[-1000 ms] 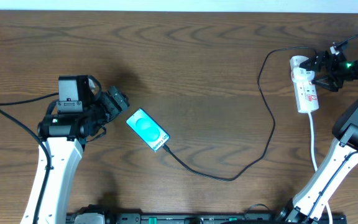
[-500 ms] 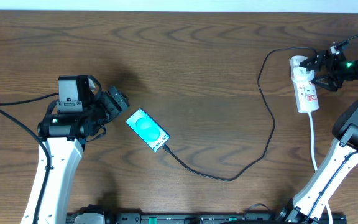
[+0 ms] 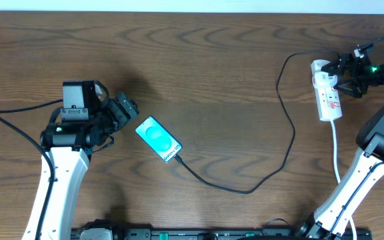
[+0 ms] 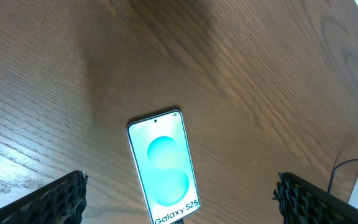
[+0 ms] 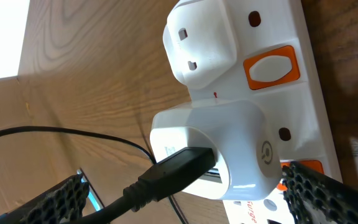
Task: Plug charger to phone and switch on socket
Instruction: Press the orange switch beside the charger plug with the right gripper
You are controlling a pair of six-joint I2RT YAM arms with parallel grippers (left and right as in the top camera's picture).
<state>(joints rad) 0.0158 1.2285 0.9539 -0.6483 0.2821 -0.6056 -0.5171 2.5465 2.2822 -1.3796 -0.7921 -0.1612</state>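
- Phone (image 3: 158, 139): laid flat on the desk (image 3: 212, 60), screen lit, just beside the left tool (image 3: 128, 110), whose fingers are spread wide.
- Charger (image 5: 166, 174): run from the phone's lower end to a white adapter (image 5: 229, 143) seated in the socket (image 3: 330, 101).
- Right tool (image 3: 344, 75): held at the socket, fingers parted either side of the adapter.
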